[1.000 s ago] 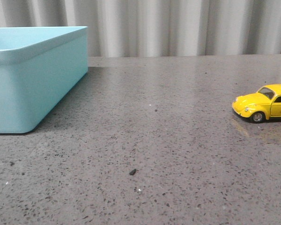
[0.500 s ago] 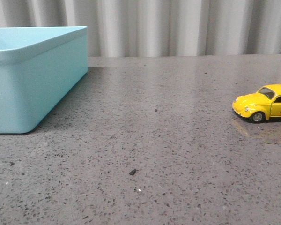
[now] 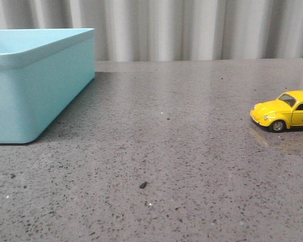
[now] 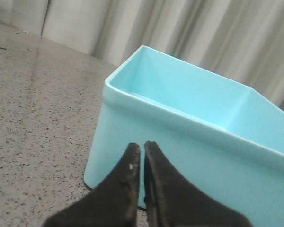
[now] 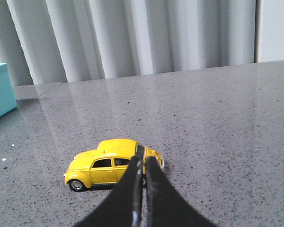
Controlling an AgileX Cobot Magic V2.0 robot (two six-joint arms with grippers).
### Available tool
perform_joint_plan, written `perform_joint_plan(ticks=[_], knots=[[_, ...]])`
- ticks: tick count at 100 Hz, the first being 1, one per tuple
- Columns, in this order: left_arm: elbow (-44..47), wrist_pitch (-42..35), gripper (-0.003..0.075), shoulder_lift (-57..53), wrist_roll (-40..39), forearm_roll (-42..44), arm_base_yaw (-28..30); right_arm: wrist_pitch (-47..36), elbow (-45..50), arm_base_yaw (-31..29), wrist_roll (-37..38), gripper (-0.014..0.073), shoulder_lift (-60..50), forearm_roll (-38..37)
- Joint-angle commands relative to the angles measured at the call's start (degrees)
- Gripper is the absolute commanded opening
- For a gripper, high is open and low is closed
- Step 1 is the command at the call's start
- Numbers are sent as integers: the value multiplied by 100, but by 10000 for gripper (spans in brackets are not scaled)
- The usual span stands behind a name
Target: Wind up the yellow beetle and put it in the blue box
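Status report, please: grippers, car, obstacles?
Left gripper shut, empty, at blue box. Right gripper shut, empty, near yellow beetle. Beetle on table, outside box. Only a small dark speck between them.

The small glossy yellow toy beetle [image 5: 111, 164] sits on the speckled grey stone table [image 3: 182, 151] just beyond my right gripper [image 5: 143, 176], perhaps partly behind its fingertips. The large pale turquoise plastic box [image 4: 189, 137] stands just ahead of my left gripper [image 4: 142, 153], well apart from the beetle.

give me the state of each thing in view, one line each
yellow beetle: upright on its wheels on the table, at the right, not held
blue box: upright at the left, open top, nothing visible inside
left gripper: shut, empty, near the box
right gripper: shut, empty, pointed at the beetle
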Motion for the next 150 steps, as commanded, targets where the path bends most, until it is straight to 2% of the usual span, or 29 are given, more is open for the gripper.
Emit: perform_joint_plan(ticks=[1,31,103,141,150], knots=[[140,-379,-21,-175,-25,-69,8,-485,146,-11,-4,-43,-109,65],[140,-379,-21,-175,-25,-81,8,-485,146,-11,-4,-43,-109,290],[140,-390,-21,-175,-35,-242,8,-485,146,-11,-4,-43,-109,316],[140,-547,-21,-175,-35,-1259,8,-543,146,-11,-4,-43,-109,370],[105,-592,-21,-175,-35,-1478,8,-623,146,-11,-4,-43,-109,774]])
